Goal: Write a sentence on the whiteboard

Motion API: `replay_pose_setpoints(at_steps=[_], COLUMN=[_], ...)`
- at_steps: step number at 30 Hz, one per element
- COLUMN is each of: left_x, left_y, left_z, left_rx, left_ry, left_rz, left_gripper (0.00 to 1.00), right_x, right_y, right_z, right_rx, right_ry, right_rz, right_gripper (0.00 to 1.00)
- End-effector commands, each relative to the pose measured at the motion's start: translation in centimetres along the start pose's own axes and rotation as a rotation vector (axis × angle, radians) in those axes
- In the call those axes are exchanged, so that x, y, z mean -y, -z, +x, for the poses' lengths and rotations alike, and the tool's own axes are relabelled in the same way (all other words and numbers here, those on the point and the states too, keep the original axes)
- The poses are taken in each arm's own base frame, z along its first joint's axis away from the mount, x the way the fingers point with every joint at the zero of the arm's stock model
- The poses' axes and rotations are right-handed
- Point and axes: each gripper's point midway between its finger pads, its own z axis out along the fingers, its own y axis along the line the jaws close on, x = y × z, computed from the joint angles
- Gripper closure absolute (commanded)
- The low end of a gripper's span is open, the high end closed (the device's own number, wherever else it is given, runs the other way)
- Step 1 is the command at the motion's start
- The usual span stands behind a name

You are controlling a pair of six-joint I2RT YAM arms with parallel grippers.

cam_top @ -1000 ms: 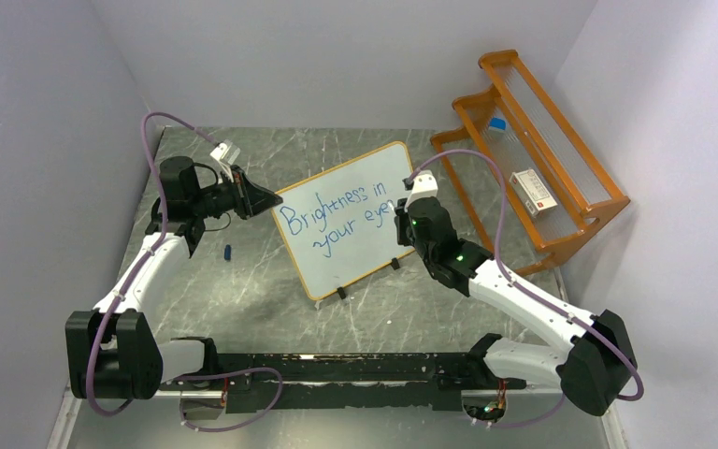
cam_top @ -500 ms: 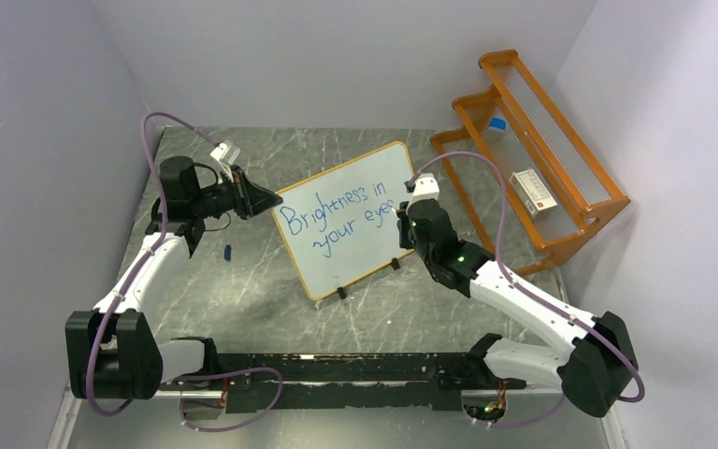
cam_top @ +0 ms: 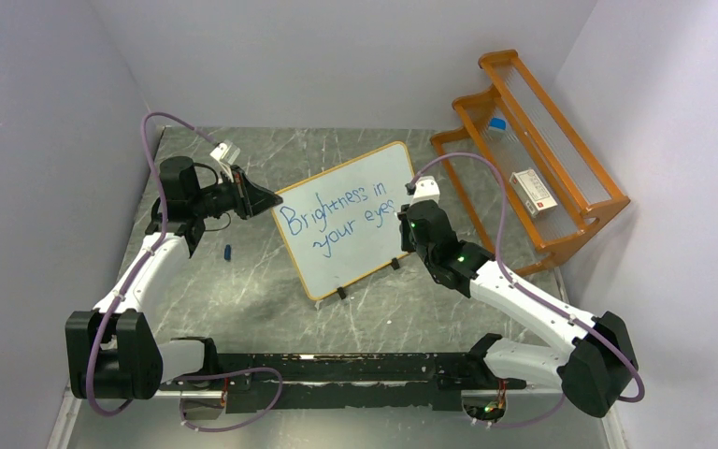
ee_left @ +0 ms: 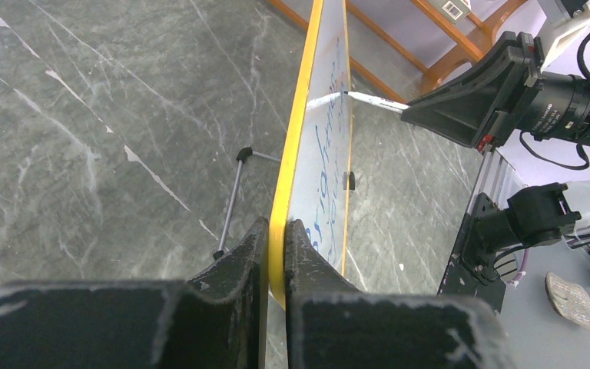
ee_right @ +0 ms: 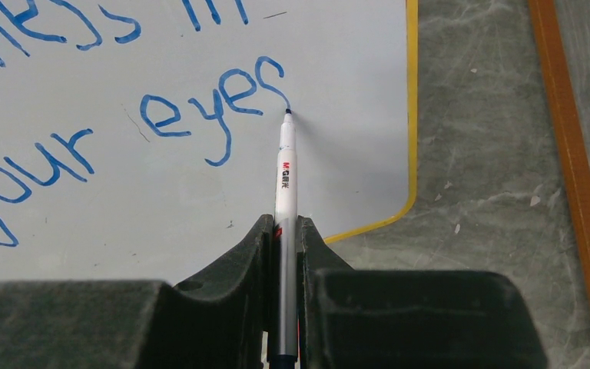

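The whiteboard (cam_top: 355, 260) stands tilted on the table, thin orange frame around it. The sentence (cam_top: 335, 213) in blue reads "Brightness in your eyes" on two lines. My left gripper (cam_top: 271, 200) is shut on the whiteboard's left edge; in the left wrist view its jaws (ee_left: 276, 227) pinch the yellow-orange frame (ee_left: 301, 123). My right gripper (cam_top: 402, 224) is shut on a silver marker (ee_right: 285, 181). The marker's tip touches the whiteboard (ee_right: 123, 207) at the tail of the "s" in "eyes" (ee_right: 215, 108).
An orange wooden rack (cam_top: 561, 201) stands at the back right, with a white box (cam_top: 532, 192) on it. A small blue cap (cam_top: 228, 252) lies on the table left of the board. The board's black feet (cam_top: 341, 293) rest near its lower edge. Walls close in on three sides.
The right gripper has slid a little to the right and down with the marker, and the final "s" of "eyes" now shows. The left arm and board have stayed still.
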Motion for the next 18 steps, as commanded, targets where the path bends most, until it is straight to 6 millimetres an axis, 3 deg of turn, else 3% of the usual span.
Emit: replay_pose_setpoints(at_steps=[1, 11, 18], left_x=[-2.4, -2.4, -2.5], left_y=[-0.4, -0.4, -0.4], left_z=[5.0, 5.0, 5.0], left_rx=[-0.127, -0.127, -0.127], left_ry=[0.098, 0.099, 0.099], left_rz=[-0.1, -0.1, -0.102], left_gripper=[0.95, 0.95, 0.95], right_x=[-0.1, -0.5, 1.4], right_y=[0.3, 0.8, 1.3], right_z=[0.4, -0.3, -0.9], right_rx=[-0.016, 0.004, 0.04], right_ry=[-0.007, -0.016, -0.041], right_rz=[-0.021, -0.052, 0.042], right_gripper=[1.0, 1.0, 1.0])
